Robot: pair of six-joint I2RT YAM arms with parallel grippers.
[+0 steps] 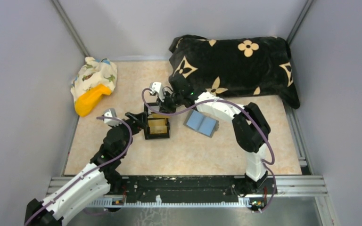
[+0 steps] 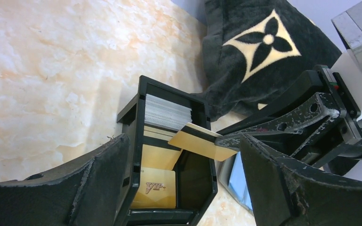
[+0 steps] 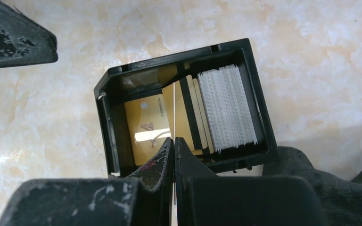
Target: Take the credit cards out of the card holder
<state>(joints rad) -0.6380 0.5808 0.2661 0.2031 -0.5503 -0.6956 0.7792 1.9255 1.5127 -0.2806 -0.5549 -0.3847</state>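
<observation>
The grey card holder (image 1: 201,123) lies open on the table, light-blue inner face up, right of a black box (image 1: 156,137). A strip of that blue face shows in the left wrist view (image 2: 238,181). My right gripper (image 1: 163,105) is shut on a gold card (image 2: 200,141) and holds it just above the box; in the right wrist view (image 3: 174,146) the card (image 3: 174,108) is edge-on. My left gripper (image 1: 139,120) is open, its fingers at the box's left side. The box (image 2: 134,141) holds silvery cards (image 2: 167,112) and a gold VIP card (image 2: 154,188).
A black blanket with beige flowers (image 1: 235,63) fills the back right, reaching close to the box (image 3: 169,59). A patterned cloth with a yellow object (image 1: 93,87) lies at the back left. Grey walls enclose the table; a metal rail (image 1: 292,181) runs along the front.
</observation>
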